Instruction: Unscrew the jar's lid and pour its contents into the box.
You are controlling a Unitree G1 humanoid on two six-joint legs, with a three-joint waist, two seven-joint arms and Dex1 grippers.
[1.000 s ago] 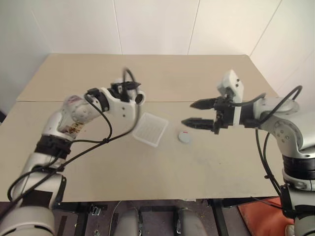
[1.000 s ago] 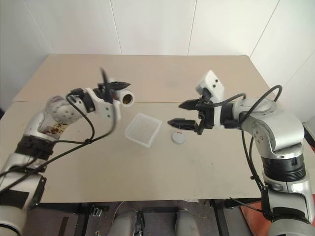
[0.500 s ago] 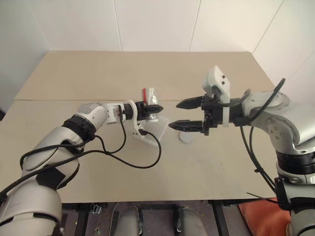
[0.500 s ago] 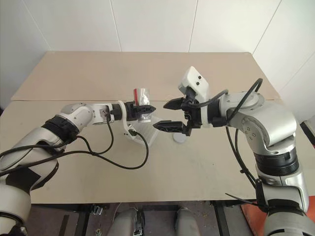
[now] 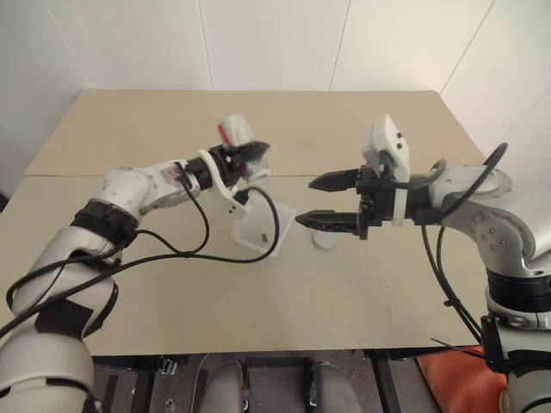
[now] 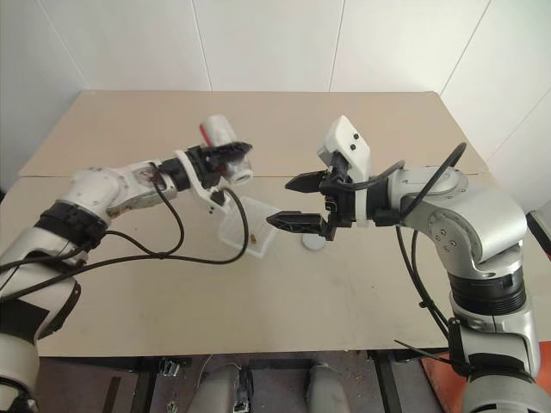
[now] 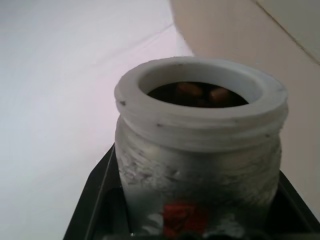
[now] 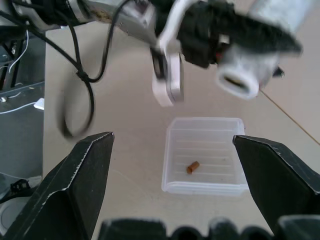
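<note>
Taking the box [image 5: 261, 229] as landmark, and starting at its left: the left gripper [image 5: 244, 160] is clamped on the jar [image 5: 236, 138], which hangs above the box's far-left edge, tilted with its open white neck aimed down toward the tray. The lid is already off. One brownish piece of the contents [image 8: 192, 167] already lies inside the box, and the left wrist view shows more brown pieces sitting just inside the neck. The likely failure is a spill: the mouth seems to sit over the box's edge rather than its middle, so pieces tipped out fast could bounce off the ribbed floor or land on the table [image 5: 172, 292]. A smooth plastic jar could also twist in the grip. Just right of the box, the lid [image 5: 325, 240] rests on the table, and above it the right gripper [image 5: 314, 201] hangs with fingers spread wide, holding nothing. The jar's label shows a red mark; no writing on it is legible
</note>
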